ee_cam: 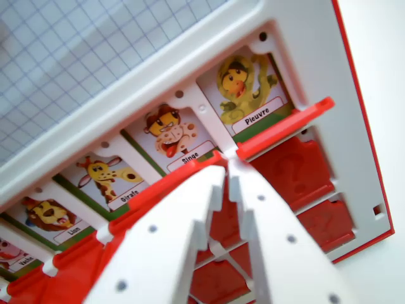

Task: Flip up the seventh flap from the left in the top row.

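A white game board [297, 38] with a red rim fills most of the wrist view, lying on a pale surface [380, 25], with a grey gridded mat [76, 44] beyond its upper edge. Along the board's top row, animal picture cards stand in a slanting line: Pieuvre [248, 88] at the wrist view's right, then Singe [172, 134], Girafe [109, 178], Lion [52, 218] and part of a card reading Vache [12, 253] at the lower left. A raised red flap [285, 125] shows its edge just below the Pieuvre card, and more red flaps [161, 187] run on to the left under the other cards. Lower rows hold flat red flaps [294, 168] with a question-mark relief. The white end effector [226, 163] reaches up from the bottom, its jaws nearly together, fingertips [235, 170] at the red flap edge between Singe and Pieuvre; whether it pinches anything cannot be told.
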`<action>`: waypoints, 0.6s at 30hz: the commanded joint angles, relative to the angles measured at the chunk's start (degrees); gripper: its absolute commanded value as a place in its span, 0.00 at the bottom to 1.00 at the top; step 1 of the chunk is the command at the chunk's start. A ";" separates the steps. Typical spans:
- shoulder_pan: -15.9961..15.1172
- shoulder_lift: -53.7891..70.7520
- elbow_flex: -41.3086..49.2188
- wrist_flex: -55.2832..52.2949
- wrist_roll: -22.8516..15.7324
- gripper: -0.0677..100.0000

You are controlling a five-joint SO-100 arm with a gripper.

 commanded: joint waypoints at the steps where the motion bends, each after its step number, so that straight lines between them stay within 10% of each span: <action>1: -1.23 2.29 -5.80 -2.11 2.29 0.00; 12: -2.20 2.81 -5.98 -5.71 10.46 0.00; 18: -1.58 4.39 -6.59 -16.87 22.68 0.00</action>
